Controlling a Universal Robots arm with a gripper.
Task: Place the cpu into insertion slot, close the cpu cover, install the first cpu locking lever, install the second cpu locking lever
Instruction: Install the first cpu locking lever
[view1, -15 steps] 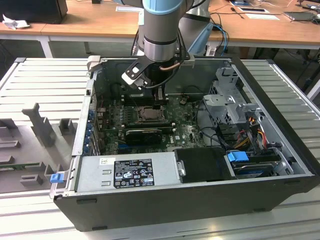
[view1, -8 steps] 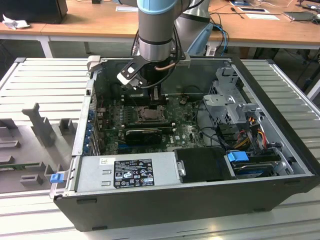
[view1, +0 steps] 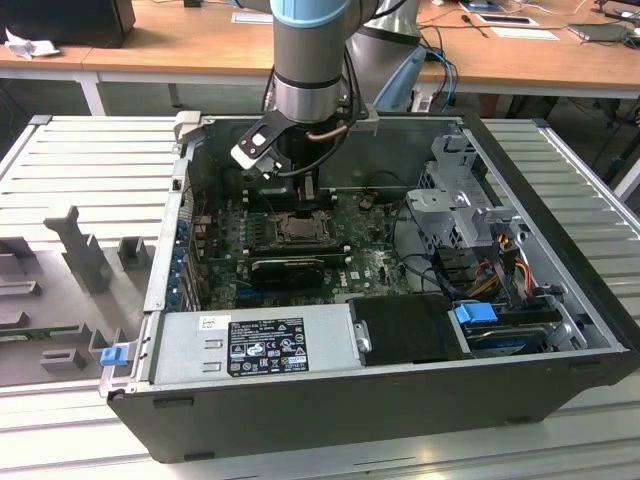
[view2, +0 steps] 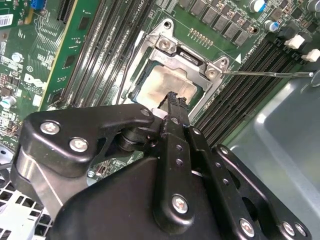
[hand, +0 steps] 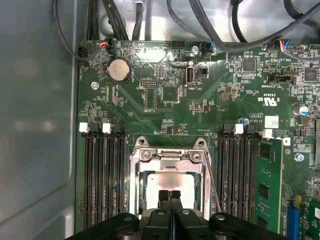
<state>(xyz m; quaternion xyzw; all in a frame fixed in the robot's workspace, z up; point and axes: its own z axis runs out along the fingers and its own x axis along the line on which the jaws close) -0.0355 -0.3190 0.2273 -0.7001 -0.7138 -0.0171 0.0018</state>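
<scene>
The cpu (hand: 167, 181) lies in the insertion slot (view1: 297, 229) on the green motherboard, its silvery top (view2: 162, 84) showing through the cut-out of the cpu cover (hand: 169, 157). The cover (view2: 187, 56) lies flat over the chip. My gripper (hand: 169, 195) hangs straight over the chip with its black fingers shut together and nothing between them; the tips (view2: 173, 98) are at or just above the chip's top. One thin wire locking lever (view2: 270, 74) sticks out away from the socket, unlatched (hand: 212, 181). The arm (view1: 305, 70) reaches down into the open case.
Black memory slots (hand: 102, 175) flank the socket on both sides (hand: 240, 175). The case holds a black card (view1: 288, 269), the power supply (view1: 265, 345), a drive cage (view1: 460, 190) and cable bundles (view1: 480, 265). The case's grey wall (hand: 35, 110) stands close by.
</scene>
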